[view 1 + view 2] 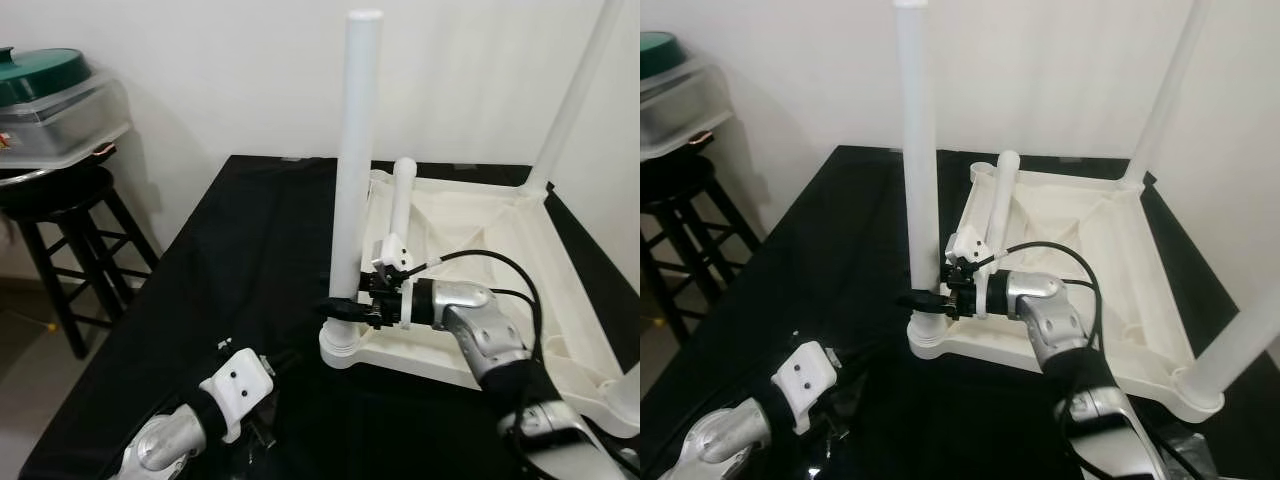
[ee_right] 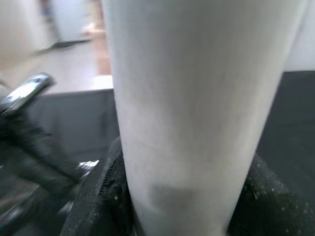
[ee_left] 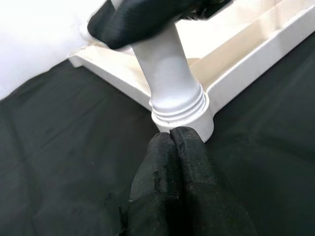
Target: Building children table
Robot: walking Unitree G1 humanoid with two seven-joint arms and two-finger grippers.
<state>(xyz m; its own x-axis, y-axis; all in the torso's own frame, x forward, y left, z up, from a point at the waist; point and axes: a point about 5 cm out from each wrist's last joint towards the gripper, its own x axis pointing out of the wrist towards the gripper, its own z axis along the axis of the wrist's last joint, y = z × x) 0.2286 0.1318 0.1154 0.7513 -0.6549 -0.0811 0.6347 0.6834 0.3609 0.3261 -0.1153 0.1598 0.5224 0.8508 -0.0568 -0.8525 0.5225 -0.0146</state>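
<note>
The white children's table top [image 1: 480,215] lies upside down on a black cloth. A tall white leg [image 1: 355,150] stands upright in the near-left corner socket [image 1: 340,350]. My right gripper [image 1: 340,308] is shut on this leg just above the socket; in the right wrist view the leg [image 2: 197,113] sits between the black fingers [image 2: 98,196]. My left gripper [image 3: 173,133] is shut with nothing in it, its tips a little way off the socket, above the cloth at the front left. A shorter loose leg [image 1: 402,205] leans inside the top.
Two more legs stand in the far-right [image 1: 575,95] and near-right [image 1: 1240,340] corners. A black stool [image 1: 60,200] at the left holds a tray with a green lid [image 1: 40,70]. The cloth's left edge [image 1: 150,290] drops to the floor. A white wall lies behind.
</note>
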